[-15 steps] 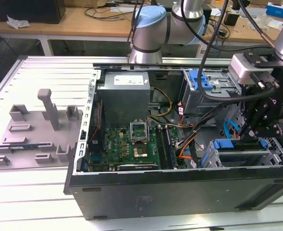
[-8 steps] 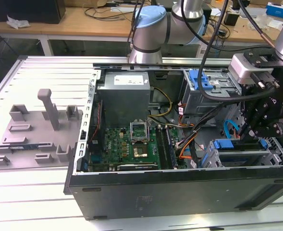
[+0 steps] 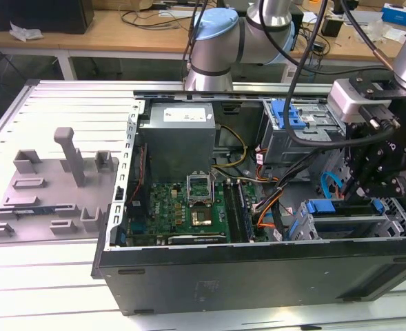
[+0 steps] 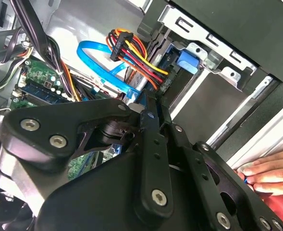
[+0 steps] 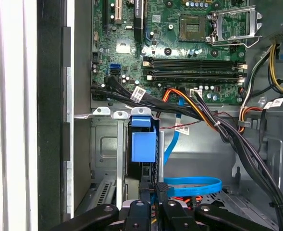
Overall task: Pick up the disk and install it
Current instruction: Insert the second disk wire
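Observation:
The disk (image 3: 327,205) stands on edge in the drive cage (image 3: 396,214) at the open computer case's corner, on the exterior view's right. Its blue plastic frame (image 5: 143,144) faces the camera in the first wrist view, between the cage's metal rails. My gripper (image 3: 360,193) hangs over that cage. In the first wrist view its black fingers (image 5: 145,192) sit close together on the disk's near edge, gripper (image 5: 153,190) shut. In the second wrist view the gripper (image 4: 148,103) points into the cage toward the blue frame (image 4: 187,61).
A person's hand (image 4: 271,174) is outside the case, at the second wrist view's right edge. Bundled cables (image 5: 218,127) and a blue flat cable (image 5: 194,185) run next to the cage. The motherboard (image 3: 189,207) and grey power supply (image 3: 182,134) lie further in. A grey fixture (image 3: 58,186) sits outside the case.

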Controlling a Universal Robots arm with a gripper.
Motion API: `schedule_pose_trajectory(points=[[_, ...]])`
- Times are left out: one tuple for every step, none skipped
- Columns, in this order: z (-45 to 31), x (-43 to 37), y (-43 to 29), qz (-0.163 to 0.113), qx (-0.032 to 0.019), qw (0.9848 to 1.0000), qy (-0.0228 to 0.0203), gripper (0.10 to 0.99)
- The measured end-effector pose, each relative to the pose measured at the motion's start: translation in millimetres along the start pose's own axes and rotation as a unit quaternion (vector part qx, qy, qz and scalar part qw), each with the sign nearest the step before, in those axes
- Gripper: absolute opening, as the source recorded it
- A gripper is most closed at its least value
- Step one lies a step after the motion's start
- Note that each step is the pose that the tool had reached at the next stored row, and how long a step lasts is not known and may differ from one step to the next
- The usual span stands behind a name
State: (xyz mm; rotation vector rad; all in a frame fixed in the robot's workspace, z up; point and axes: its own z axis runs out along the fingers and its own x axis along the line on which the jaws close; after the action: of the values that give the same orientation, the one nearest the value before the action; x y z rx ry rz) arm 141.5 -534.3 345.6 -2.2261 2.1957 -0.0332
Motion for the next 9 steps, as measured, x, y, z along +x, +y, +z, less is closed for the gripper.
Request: schedule_pose_trajectory(points=[[0.4,0.0,0.0,-0.001,0.0,1.0,0.0,0.161],[0.7,0.0,0.0,-0.001,0.0,1.0,0.0,0.161],[1.0,0.0,0.0,-0.002,0.0001,1.0,0.0,0.161],[1.4,0.0,0.0,-0.002,0.0,1.0,-0.0001,0.161],[2.2,0.0,0.0,-0.003,0.0,1.0,-0.0001,0.161],[2.5,0.0,0.0,-0.004,0.0,1.0,0.0,0.161],[3.1,0.0,0.1,-0.005,0.0,1.0,-0.0001,0.161],[3.8,0.0,0.1,-0.005,0.0,1.0,-0.0002,0.161],[4.4,0.0,0.1,-0.006,0.0,1.0,-0.0001,0.161]])
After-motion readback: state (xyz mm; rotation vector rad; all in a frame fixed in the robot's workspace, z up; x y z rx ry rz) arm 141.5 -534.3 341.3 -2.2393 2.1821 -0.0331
